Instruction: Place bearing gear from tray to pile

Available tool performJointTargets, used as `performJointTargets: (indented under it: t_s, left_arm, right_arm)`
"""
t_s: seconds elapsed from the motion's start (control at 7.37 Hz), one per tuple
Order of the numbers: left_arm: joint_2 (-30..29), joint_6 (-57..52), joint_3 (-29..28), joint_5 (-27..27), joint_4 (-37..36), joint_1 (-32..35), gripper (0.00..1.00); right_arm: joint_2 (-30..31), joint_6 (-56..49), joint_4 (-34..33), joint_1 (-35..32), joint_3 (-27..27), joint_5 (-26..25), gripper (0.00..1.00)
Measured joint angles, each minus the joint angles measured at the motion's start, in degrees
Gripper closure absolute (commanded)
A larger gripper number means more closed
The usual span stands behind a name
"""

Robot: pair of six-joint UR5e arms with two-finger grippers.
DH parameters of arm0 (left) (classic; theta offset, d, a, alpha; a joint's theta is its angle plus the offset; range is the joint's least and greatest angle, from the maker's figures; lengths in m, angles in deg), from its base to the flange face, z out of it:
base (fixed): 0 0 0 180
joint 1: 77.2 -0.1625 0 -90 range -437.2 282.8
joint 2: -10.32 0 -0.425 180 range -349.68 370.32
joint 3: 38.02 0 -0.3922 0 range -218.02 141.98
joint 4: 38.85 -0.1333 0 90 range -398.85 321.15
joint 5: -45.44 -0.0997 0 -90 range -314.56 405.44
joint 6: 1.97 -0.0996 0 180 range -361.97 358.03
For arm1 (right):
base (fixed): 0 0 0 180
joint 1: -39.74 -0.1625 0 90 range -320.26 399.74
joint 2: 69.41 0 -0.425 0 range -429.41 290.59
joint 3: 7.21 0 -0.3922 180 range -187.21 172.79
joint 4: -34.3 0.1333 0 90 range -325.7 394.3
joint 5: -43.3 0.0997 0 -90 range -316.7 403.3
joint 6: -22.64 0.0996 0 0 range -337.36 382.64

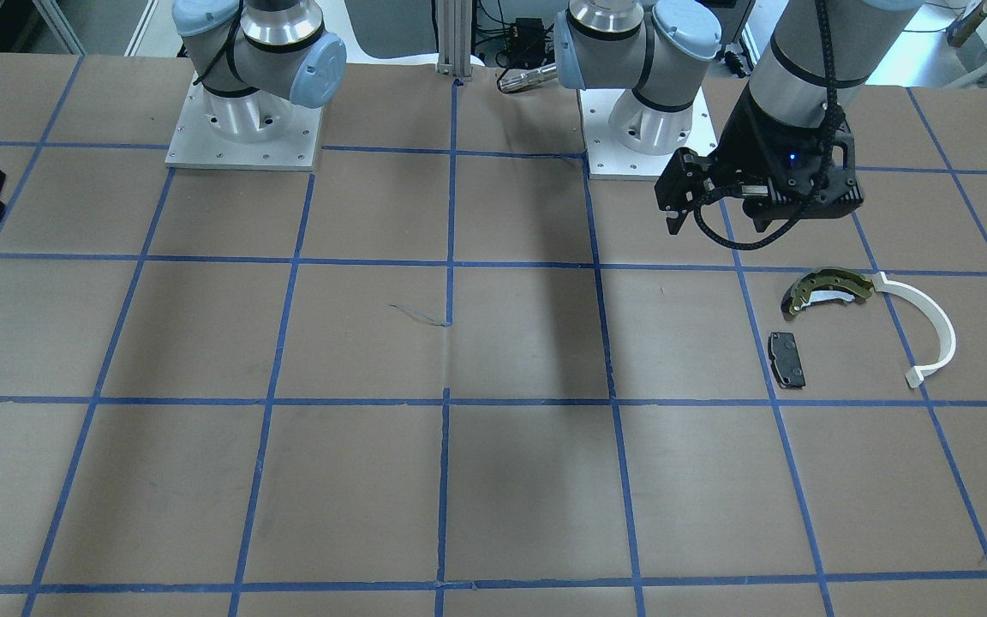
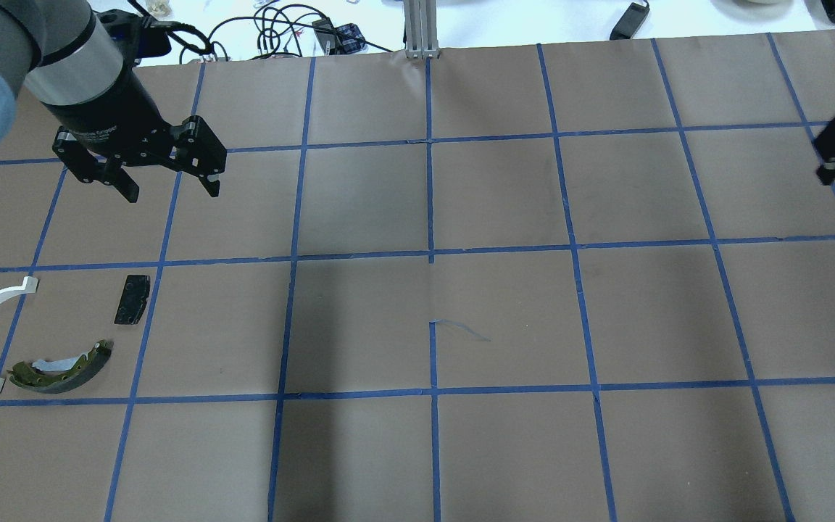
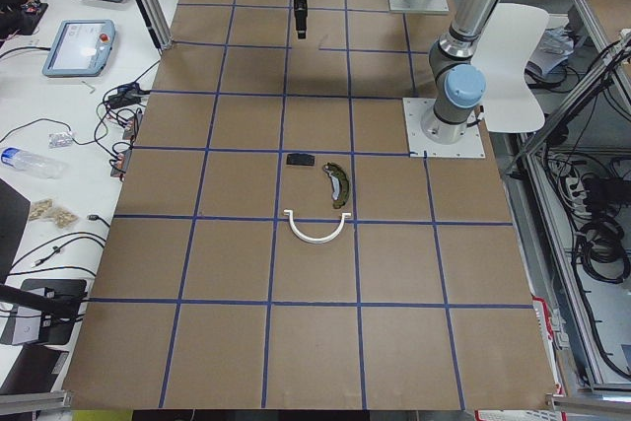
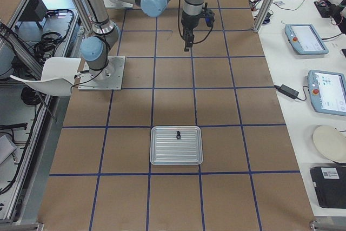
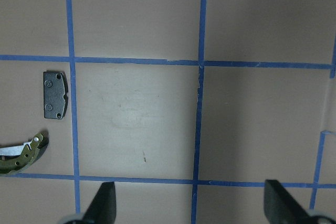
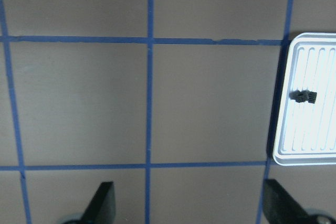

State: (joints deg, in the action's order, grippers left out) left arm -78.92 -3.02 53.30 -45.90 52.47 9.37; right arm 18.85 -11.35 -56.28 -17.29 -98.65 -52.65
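While both arms are held above the desk [image 1: 373, 343], the bearing gear [image 6: 304, 96] is seen lying in the tray [image 6: 315, 142], near the middle of one long rim, with nothing touching it. The right tool [image 6: 190, 203] is spread wide with nothing between its fingers; the tray sits off to one side, not beneath it. The left tool [image 2: 171, 192] is likewise spread wide and empty, near the pile but not over it. The pile is made up of a brake shoe [image 2: 62, 373], a white arc [image 1: 946, 334] and a black pad [image 2: 132, 299]. One shoe end lies just beside an arc end; the pad lies apart from both. Tray and pile are set well apart, at opposite ends of the desk. White lettering is seen on the left tool's body from overhead, too small to be read.
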Motion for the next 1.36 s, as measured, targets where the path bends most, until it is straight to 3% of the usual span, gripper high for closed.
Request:
performJointTargets:
  t_s: [0.41, 0.95, 1.36]
  left_arm:
    - [0.0, 0.0, 0.0, 0.0, 0.0, 0.0, 0.0]
    - [0.0, 0.1, -0.1, 0.0, 0.0, 0.0, 0.0]
    - [-0.2, 0.1, -0.1, 0.1, -0.1, 0.0, 0.0]
  right_arm:
    - [-9.4, -26.2, -10.4, 16.6, -0.4, 1.0, 0.0]
    - [-20.0, -60.2, -16.9, 24.2, -0.5, 1.6, 0.0]
    - [-25.0, -81.1, -23.5, 25.5, -1.8, 5.1, 0.0]
